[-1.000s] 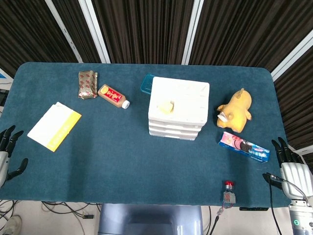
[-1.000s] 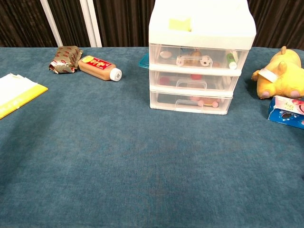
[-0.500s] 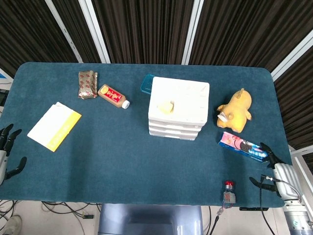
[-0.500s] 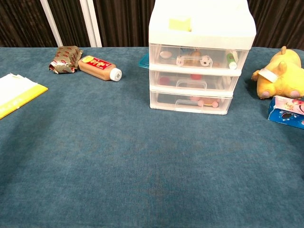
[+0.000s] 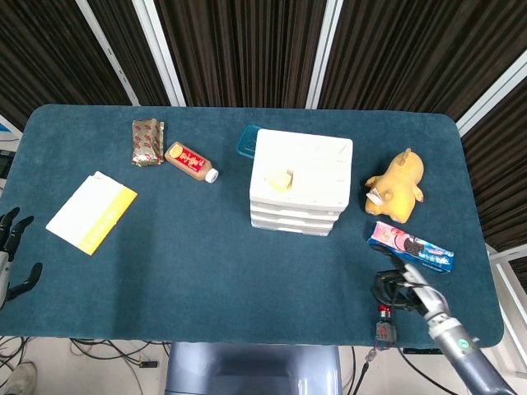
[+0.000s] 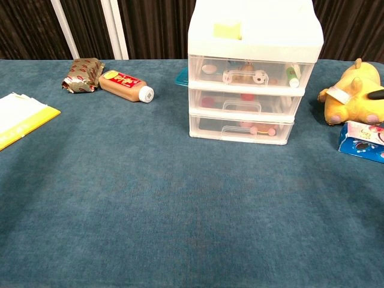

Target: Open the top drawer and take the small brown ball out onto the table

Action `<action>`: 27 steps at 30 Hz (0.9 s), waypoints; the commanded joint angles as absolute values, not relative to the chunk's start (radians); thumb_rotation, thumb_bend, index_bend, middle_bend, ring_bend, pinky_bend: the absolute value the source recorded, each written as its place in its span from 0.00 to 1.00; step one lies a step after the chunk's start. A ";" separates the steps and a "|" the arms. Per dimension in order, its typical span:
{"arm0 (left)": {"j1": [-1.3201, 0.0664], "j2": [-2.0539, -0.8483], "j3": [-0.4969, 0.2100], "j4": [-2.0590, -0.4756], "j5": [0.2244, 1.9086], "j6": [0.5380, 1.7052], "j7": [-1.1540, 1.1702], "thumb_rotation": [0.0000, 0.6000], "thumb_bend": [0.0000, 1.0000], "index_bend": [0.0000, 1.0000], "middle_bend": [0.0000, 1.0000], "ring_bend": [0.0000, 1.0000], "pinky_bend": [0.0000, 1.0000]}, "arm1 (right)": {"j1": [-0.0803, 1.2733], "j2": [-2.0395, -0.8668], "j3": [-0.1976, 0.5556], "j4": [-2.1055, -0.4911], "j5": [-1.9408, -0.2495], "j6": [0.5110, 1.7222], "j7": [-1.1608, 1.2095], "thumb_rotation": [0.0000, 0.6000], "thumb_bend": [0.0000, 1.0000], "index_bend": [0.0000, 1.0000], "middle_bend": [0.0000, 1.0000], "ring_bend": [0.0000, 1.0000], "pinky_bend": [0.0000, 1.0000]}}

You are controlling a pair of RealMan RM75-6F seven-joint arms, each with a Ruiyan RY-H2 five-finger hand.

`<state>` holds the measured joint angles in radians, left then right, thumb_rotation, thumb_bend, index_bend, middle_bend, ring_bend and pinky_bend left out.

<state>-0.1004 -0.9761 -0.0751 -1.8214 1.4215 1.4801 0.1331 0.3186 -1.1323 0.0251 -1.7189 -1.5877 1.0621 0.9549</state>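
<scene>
While the top drawer (image 6: pixel 251 73) of the white drawer unit (image 5: pixel 300 183) sits closed with the brown ball (image 6: pixel 246 71) dimly visible inside, right hand (image 5: pixel 403 284) hovers near cookie pack (image 5: pixel 410 246), finger spread unclear, left hand (image 5: pixel 10 255) spread wide, empty.

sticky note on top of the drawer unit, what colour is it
Pale yellow. The sticky note shows best in the chest view, on the white drawer unit.

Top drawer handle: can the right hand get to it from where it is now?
Probably yes. The right hand is over the table's near right, and the cloth between it and the top drawer handle lies bare. The cookie pack and yellow plush sit off to the right.
</scene>
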 commanded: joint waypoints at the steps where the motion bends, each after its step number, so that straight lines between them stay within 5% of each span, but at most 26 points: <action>1: -0.101 -0.977 -0.074 -1.819 1.420 1.477 0.133 1.00 0.36 0.10 0.00 0.00 0.00 | 0.394 -1.223 0.053 -1.718 -1.535 0.976 0.899 1.00 0.47 0.11 0.74 0.84 0.96; 11: -0.104 -0.976 -0.078 -1.813 1.406 1.469 0.127 1.00 0.36 0.10 0.00 0.00 0.00 | 0.460 -1.344 0.122 -1.690 -1.424 0.934 0.793 1.00 0.62 0.09 0.78 0.86 0.99; 27: -0.104 -0.972 -0.079 -1.809 1.396 1.461 0.120 1.00 0.36 0.10 0.00 0.00 0.00 | 0.509 -1.474 0.211 -1.640 -1.293 0.943 0.705 1.00 0.68 0.08 0.81 0.89 1.00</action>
<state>-0.1040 -0.9722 -0.0785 -1.8087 1.3955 1.4611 0.1196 0.5056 -1.4688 0.2071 -1.6438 -1.2970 0.9428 0.7083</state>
